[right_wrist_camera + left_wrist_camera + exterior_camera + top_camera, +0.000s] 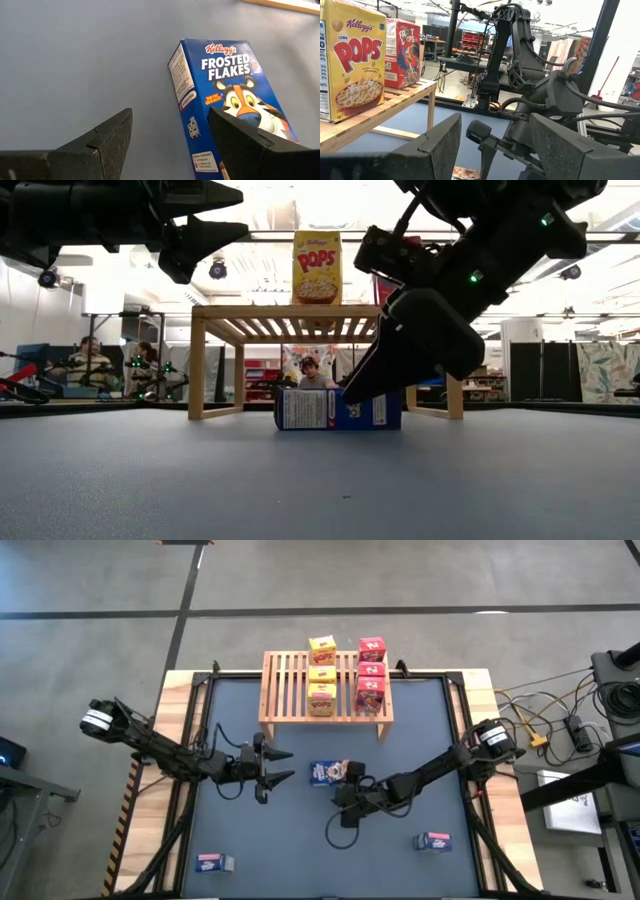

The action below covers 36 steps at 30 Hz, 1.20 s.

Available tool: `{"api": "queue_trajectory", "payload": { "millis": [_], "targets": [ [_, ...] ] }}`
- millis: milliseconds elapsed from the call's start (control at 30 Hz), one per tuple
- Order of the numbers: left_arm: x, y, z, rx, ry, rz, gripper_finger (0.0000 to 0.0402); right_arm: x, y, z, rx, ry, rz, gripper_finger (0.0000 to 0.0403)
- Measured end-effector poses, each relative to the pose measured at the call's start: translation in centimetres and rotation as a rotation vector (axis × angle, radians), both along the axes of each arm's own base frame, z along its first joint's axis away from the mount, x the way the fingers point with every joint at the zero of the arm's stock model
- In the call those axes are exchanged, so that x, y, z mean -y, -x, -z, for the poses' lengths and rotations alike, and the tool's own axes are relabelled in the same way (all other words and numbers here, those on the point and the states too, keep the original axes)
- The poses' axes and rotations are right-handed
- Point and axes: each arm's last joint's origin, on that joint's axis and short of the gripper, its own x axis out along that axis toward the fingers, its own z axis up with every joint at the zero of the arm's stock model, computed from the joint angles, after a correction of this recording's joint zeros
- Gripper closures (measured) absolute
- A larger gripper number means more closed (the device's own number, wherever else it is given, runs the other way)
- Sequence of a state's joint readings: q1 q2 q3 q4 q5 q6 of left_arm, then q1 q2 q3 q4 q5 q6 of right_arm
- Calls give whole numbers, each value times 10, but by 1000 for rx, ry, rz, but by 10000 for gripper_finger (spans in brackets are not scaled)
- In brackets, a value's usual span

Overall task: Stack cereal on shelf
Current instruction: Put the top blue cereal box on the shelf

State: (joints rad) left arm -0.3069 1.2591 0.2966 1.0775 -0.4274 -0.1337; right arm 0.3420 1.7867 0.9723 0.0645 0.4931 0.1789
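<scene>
Six boxes, three yellow (321, 672) and three red (371, 672), are already standing on the shelf (290, 688) at 12 o'clock. The right gripper (347, 783) is reaching, fingers wide and holding nothing, over a blue box (324, 773) lying mid-table. Two more blue boxes (215, 863) (434, 841) are waiting at 8 and 4 o'clock. The left gripper (275, 766) is hanging wide with nothing in it
</scene>
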Motion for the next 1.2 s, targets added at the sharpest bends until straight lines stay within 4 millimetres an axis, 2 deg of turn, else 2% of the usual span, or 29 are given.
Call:
{"api": "queue_trajectory", "payload": {
  "millis": [200, 500, 733, 1067, 1200],
  "targets": [
    [0, 0, 0, 0, 0, 0, 183, 1, 4, 5, -6, -33, 23, 149],
    [0, 0, 0, 0, 0, 0, 183, -10, 8, 6, -4, -72, -21, 149],
    [0, 0, 0, -1, 0, 0, 183, -10, 9, 8, -4, -81, 0, 149],
    [0, 0, 0, -1, 3, 0, 183, -9, 9, 8, -1, -45, -15, 149],
    [0, 0, 0, -2, 27, 3, 183, -10, 3, 1, 7, -3, -58, 149]
  ]
}}
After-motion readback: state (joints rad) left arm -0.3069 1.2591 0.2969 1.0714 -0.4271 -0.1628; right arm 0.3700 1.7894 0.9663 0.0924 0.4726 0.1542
